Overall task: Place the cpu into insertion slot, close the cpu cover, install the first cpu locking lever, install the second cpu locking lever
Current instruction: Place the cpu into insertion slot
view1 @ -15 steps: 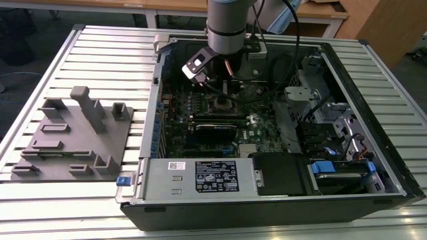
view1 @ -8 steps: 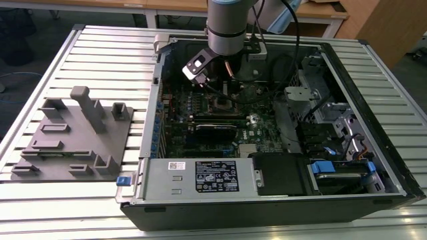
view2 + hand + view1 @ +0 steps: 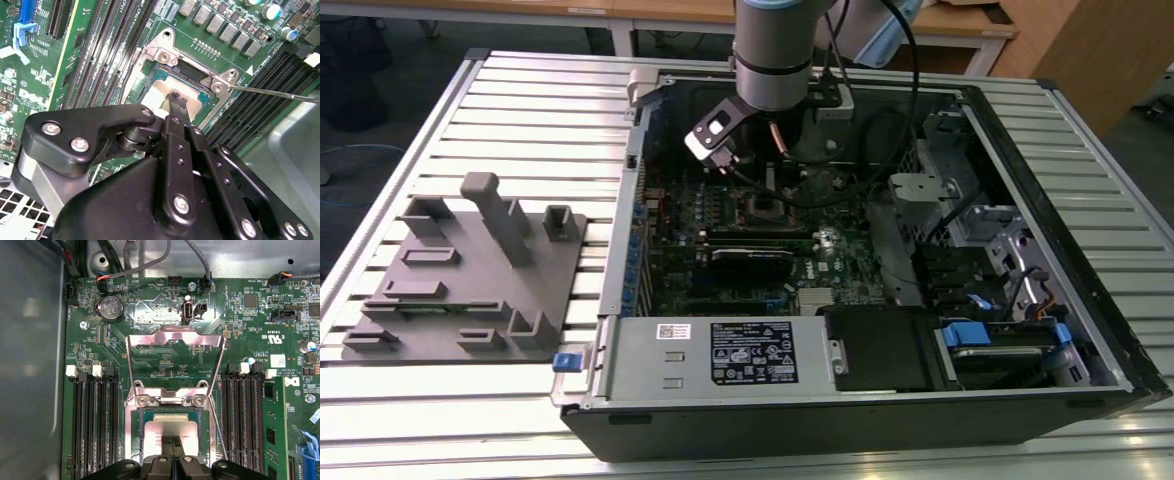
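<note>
Cpu (image 3: 160,427), twelve o'clock of the exterior view's black card (image 3: 750,262), looks light, rigid, fragile: I'd take its edges; my gripper (image 3: 173,439) is pinched closed.

Silver-grey cpu (image 3: 160,427) lying flat in insertion slot (image 3: 131,440), cpu cover (image 3: 175,336) standing open

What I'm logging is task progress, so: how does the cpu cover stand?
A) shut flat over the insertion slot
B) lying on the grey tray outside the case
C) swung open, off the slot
C: in the first wrist view the cpu cover is swung back from the insertion slot, leaving the cpu bare beneath the pincer.
</note>
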`<action>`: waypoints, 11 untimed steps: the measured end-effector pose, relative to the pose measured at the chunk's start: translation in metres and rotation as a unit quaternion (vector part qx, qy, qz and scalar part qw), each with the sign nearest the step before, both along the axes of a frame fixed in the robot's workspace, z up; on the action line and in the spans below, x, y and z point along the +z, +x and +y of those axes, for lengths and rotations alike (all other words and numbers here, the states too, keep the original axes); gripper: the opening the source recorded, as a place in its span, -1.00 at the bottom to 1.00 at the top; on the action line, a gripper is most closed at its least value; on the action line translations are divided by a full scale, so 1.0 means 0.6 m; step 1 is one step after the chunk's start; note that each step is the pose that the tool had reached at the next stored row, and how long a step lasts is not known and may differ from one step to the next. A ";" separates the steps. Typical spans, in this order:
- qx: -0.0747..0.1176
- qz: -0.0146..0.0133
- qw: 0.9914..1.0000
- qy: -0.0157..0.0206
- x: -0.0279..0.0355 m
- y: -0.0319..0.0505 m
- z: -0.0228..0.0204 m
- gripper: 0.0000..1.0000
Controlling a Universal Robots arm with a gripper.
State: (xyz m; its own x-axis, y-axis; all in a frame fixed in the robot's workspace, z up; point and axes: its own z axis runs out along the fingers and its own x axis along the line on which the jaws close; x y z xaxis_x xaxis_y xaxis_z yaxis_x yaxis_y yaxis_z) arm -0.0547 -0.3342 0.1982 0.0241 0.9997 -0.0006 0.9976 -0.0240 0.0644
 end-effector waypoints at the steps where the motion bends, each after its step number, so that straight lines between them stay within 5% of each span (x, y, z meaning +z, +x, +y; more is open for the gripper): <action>1: 0.000 0.000 1.000 0.000 0.000 0.000 0.0000 -0.80; 6: 0.000 -0.001 1.000 0.001 0.001 0.000 0.0005 -0.80; 11: 0.000 0.000 1.000 0.000 0.015 0.000 0.0002 -0.80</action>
